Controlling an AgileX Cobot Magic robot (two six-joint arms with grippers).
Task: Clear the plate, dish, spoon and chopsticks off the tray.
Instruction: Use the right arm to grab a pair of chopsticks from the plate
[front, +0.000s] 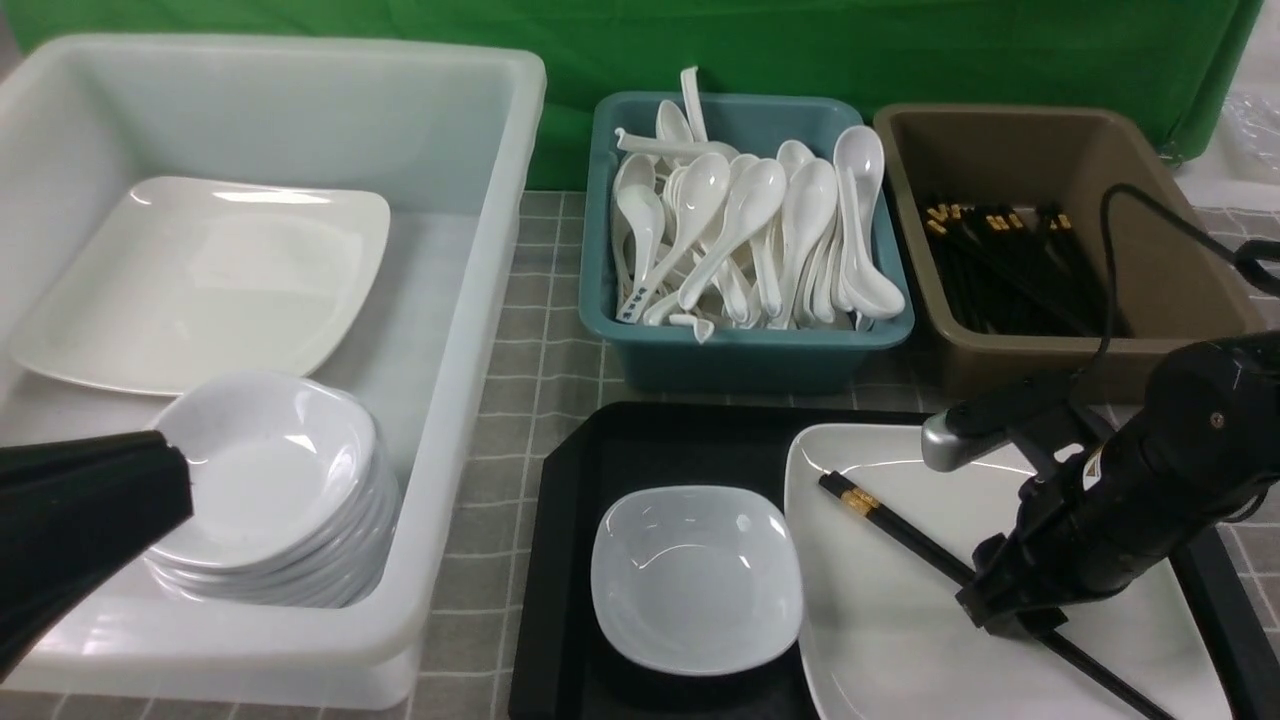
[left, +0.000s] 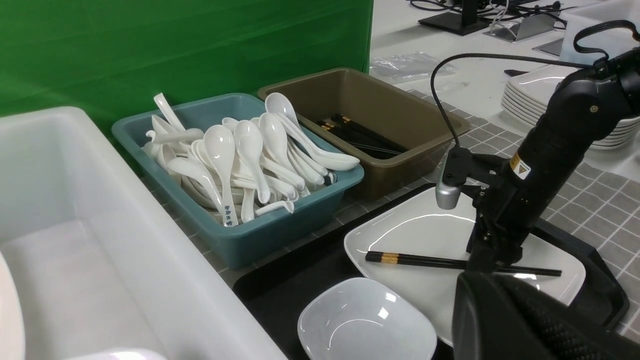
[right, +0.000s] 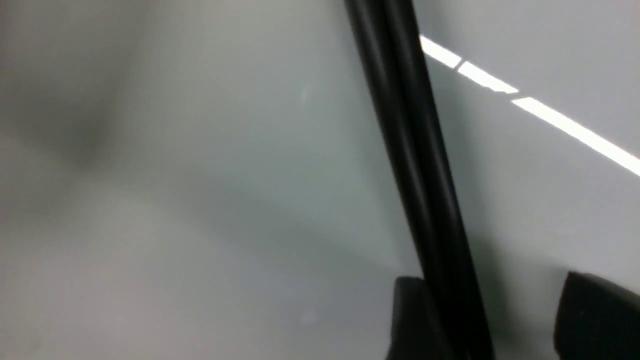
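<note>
black tray (front: 570, 560) at the desk's near edge, carrying the dish (front: 695, 580) on its left half and the plate (front: 900, 640) on its right half, just beside each other. chopsticks (front: 900, 525) flat on the plate, slanting from its far left corner toward its near right corner. right gripper (front: 1010, 615) down on the plate, jaws apart, straddling the chopsticks without clamping them. left gripper (front: 150, 490) closed and empty, over the white tub (front: 480, 300). white spoons (front: 740, 230) heaped in the teal bin (front: 740, 360) beyond the tray's far edge.
</note>
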